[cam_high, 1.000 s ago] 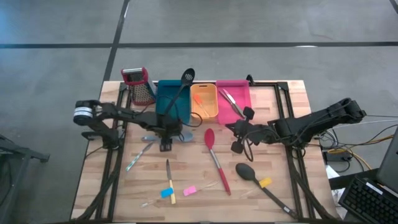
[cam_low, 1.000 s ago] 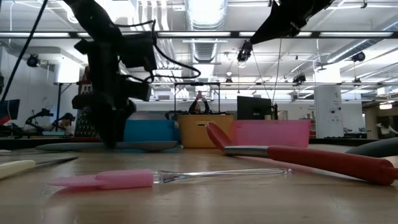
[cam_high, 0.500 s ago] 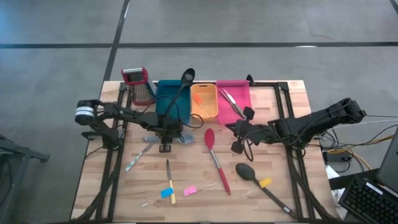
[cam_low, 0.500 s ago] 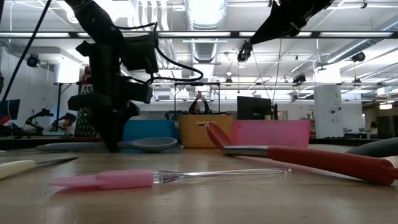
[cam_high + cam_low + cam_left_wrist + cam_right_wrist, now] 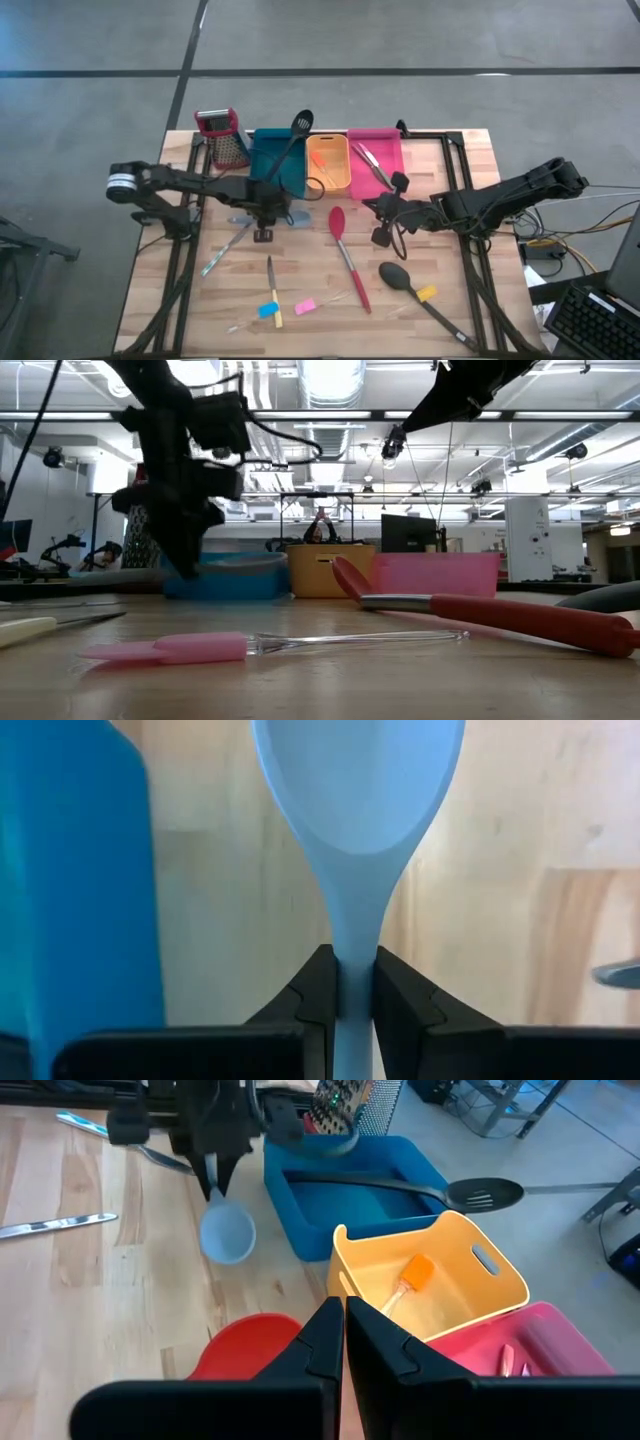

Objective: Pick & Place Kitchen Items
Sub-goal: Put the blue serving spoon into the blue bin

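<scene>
My left gripper (image 5: 263,224) is shut on a grey-blue spoon (image 5: 228,1237) just in front of the teal bin (image 5: 272,165); the low view shows the spoon's bowl (image 5: 240,563) off the wood. My right gripper (image 5: 373,209) hangs shut and empty above the table's middle, over the bowl of a red spoon (image 5: 346,255) that lies flat. A black spoon (image 5: 415,291) lies near the front right. A black slotted spatula (image 5: 291,148) leans in the teal bin. My left gripper pinches the spoon's slim neck (image 5: 355,982), just behind the bowl, between its two fingers (image 5: 400,1000). The fingers come from above, pointing down, and lie across the handle. The spoon is lifted clear of the table and roughly level, bowl toward the right.
Behind stand a grater (image 5: 226,138), an orange bin (image 5: 328,163) and a pink bin (image 5: 376,153) with utensils. Two knives (image 5: 222,252) (image 5: 270,274) and small blue (image 5: 268,309), pink (image 5: 305,305) and yellow (image 5: 427,293) pieces lie near the front.
My left gripper has taken hold of the grey-blue spoon and gone up with it. The spoon, which lay on the table, now hangs clear of it in front of the teal bin.
</scene>
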Motion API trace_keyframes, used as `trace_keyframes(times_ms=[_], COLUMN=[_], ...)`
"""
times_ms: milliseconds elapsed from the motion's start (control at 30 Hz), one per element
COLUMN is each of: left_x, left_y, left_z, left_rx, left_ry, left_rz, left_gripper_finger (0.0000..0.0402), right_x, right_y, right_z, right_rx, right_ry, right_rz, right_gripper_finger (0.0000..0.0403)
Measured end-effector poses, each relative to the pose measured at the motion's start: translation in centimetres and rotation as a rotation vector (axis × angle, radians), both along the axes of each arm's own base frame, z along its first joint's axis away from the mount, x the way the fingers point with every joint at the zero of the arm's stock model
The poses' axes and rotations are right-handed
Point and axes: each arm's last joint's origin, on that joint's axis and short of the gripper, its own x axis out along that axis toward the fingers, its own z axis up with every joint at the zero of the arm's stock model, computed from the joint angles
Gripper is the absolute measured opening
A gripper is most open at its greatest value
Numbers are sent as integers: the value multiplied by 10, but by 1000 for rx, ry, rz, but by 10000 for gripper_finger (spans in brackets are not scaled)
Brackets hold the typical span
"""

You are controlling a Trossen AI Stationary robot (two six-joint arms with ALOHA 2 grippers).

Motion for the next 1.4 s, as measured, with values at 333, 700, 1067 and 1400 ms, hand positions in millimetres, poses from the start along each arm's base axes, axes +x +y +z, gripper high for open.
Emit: trace_keyframes(times_ms=[333,700,1067,1400], left_x=[-13,-9,4,-6], left_y=[0,7,41,103], left_z=[50,109,140,131], left_rx=[91,398,521,333], left_ry=[-282,-626,-720,-735], left_rz=[22,68,254,401], left_gripper_finger=[42,42,42,42], right_x=[0,0,0,-1], right_y=[0,0,0,0], right_z=[-1,-1,-2,-2], right_rx=[-1,-1,-2,-5], right_ry=[3,3,7,9], right_rz=[0,0,0,2], right_gripper_finger=[8,8,8,8])
